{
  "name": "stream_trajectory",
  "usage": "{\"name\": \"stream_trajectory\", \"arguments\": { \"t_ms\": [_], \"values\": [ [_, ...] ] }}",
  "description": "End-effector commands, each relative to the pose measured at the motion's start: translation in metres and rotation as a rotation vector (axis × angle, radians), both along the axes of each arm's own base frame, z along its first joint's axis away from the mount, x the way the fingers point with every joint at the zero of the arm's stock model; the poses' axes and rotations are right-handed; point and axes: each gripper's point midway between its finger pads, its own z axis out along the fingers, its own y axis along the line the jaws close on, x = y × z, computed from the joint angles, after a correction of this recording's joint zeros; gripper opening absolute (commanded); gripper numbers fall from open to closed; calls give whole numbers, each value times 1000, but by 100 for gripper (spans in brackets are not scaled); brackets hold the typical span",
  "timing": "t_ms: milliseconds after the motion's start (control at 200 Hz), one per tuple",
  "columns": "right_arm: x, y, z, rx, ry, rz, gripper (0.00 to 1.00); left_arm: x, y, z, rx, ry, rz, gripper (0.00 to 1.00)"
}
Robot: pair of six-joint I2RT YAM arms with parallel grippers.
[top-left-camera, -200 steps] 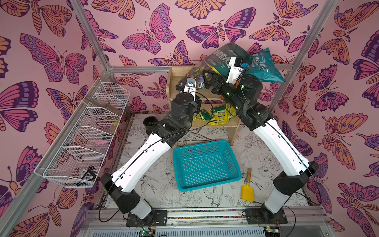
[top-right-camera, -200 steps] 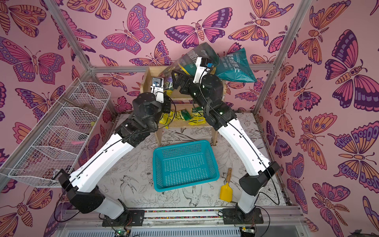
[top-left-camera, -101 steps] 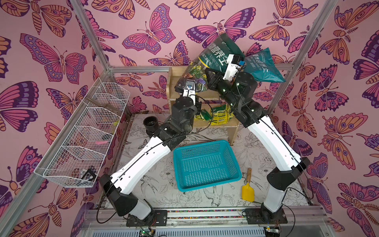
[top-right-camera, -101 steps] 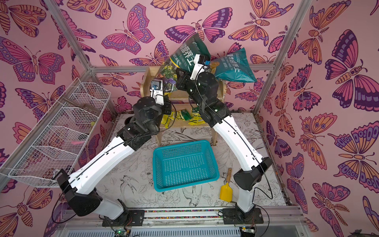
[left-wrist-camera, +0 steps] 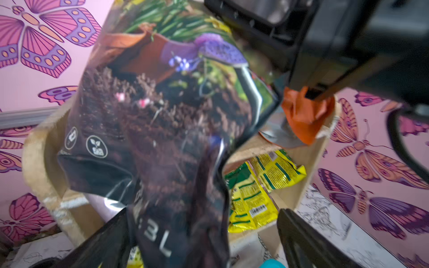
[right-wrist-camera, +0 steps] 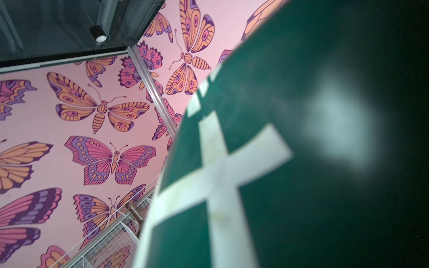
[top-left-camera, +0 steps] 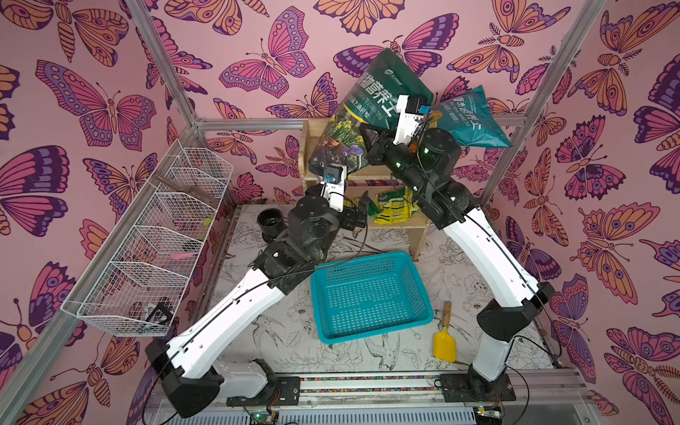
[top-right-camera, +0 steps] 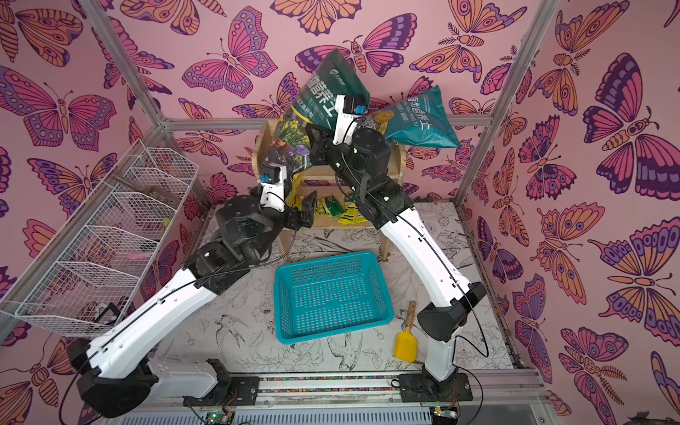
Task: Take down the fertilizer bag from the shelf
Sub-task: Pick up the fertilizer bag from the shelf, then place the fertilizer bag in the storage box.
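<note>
Since a second ago the left gripper point(left-wrist-camera: 203, 212) has let go of the fertilizer bag point(top-left-camera: 371, 110) and sunk only slightly. Meanwhile the bag has gone from tilted above the shelf point(top-left-camera: 306, 147) to standing a little more upright there. At far left a white wire basket rack point(top-left-camera: 147, 239) hangs on the frame, and a black pot point(top-left-camera: 270, 220) stands on the mat beside the left arm. The left gripper's fingers point(left-wrist-camera: 299, 234) are spread wide and released; in the left wrist view the bag's lower end hangs between them, and I cannot tell whether it brushes them. Yellow packets point(top-left-camera: 393, 209) lie on the lower tier. The bag is raised over the top tier and tilted, with its printed flower end down in front of the shelf. The right gripper point(top-left-camera: 372, 138) is clenched on the bag's side edge, holding it up. A second green bag point(top-left-camera: 473, 117) rests at the shelf's right end, behind the right arm. On the mat in front sit a teal basket point(top-left-camera: 368, 294) and, right of it, a yellow trowel point(top-left-camera: 444, 344).
</note>
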Motion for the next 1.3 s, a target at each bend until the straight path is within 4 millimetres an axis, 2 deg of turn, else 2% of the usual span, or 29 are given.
{"name": "stream_trajectory", "arguments": {
  "t_ms": [0, 145, 195, 220, 255, 386, 546, 631, 716, 821, 896, 1046, 1292],
  "values": [
    [-65, -29, 70, 29, -200, 74, 0, -32, 16, 4, -114, 35, -85, 100],
    [-88, -46, 67, -37, -210, 86, 0, -53, 56, 9, -212, 35, -43, 100],
    [-95, -51, 62, -48, -205, 95, 0, -57, 66, 10, -229, 29, -24, 100],
    [-93, -46, 54, -64, -192, 103, 0, -58, 71, 9, -233, 29, -8, 100],
    [-107, -57, 59, -57, -204, 108, 0, -58, 79, 8, -239, 26, 16, 100],
    [-122, -59, 28, -134, -162, 131, 0, -52, 96, -4, -250, 48, 96, 100],
    [-133, -65, -25, -216, -112, 129, 0, -37, 88, -27, -256, 117, 101, 100],
    [-132, -68, -59, -272, -57, 112, 0, -29, 79, -40, -258, 160, 90, 100],
    [-126, -73, -103, -346, 12, 77, 0, -22, 70, -52, -259, 200, 77, 100],
    [-125, -86, -150, -436, 38, 7, 0, -18, 65, -63, -265, 226, 73, 100],
    [-121, -98, -176, -459, 24, -59, 0, -18, 66, -66, -285, 225, 76, 100],
    [-118, -109, -206, -512, -5, -115, 0, -20, 67, -66, -319, 214, 71, 100],
    [-116, -114, -229, -533, 16, -148, 0, -20, 67, -67, -314, 213, 72, 100]
  ]
}}
